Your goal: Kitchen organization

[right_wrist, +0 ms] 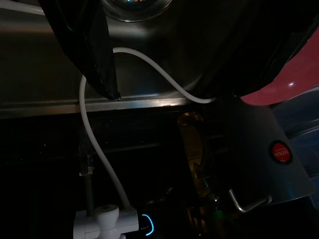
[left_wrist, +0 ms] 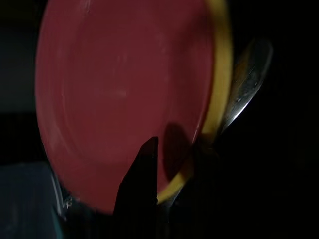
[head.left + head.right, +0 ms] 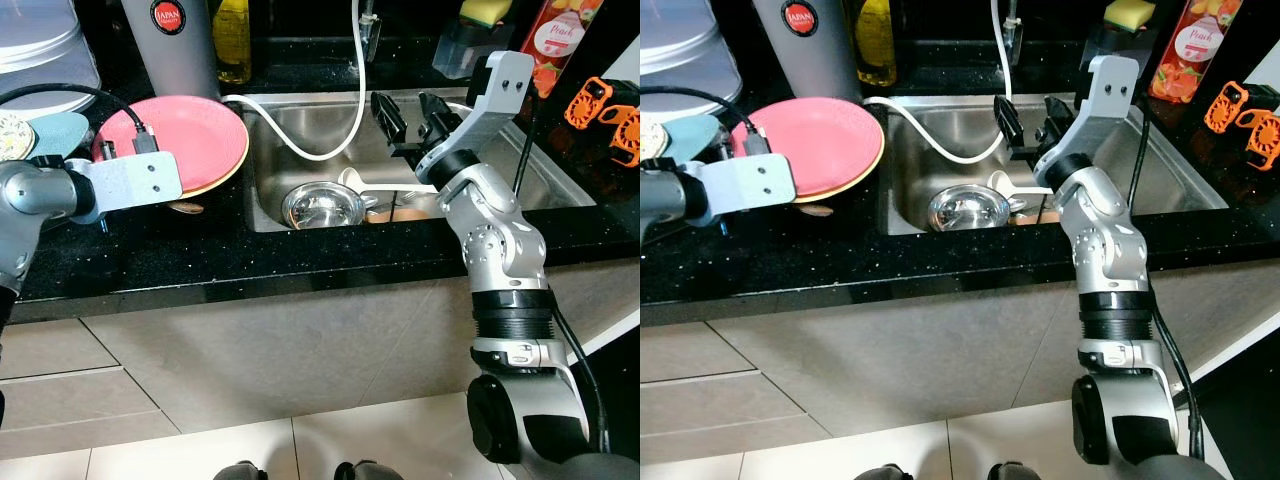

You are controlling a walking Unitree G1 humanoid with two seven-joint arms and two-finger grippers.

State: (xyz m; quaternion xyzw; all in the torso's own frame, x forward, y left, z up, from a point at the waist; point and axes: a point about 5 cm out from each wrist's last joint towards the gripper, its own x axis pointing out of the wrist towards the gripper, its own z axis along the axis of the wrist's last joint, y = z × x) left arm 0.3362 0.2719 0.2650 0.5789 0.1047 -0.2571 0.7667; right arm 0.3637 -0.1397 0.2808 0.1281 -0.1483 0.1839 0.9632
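A pink plate [image 3: 190, 135] lies on a yellow plate [image 3: 215, 180] on the black counter left of the sink [image 3: 300, 120]. My left gripper reaches in at their near rim, behind its grey wrist block [image 3: 130, 180]. In the left wrist view one black finger [image 2: 142, 189] crosses the pink plate's [image 2: 119, 94] edge, with a metal spoon [image 2: 246, 84] beside the yellow rim. My right gripper [image 3: 411, 120] hangs open over the sink, holding nothing. Below it lie a steel bowl [image 3: 322, 205] and a white ladle [image 3: 358, 182].
A white hose [image 3: 305, 148] loops from the faucet into the sink. Behind stand a grey jug [image 3: 172, 45], a yellow oil bottle [image 3: 232, 40], a sponge holder [image 3: 475, 35] and a peach bottle [image 3: 555, 40]. Orange clips [image 3: 610, 110] sit far right, a teal plate [image 3: 55, 128] far left.
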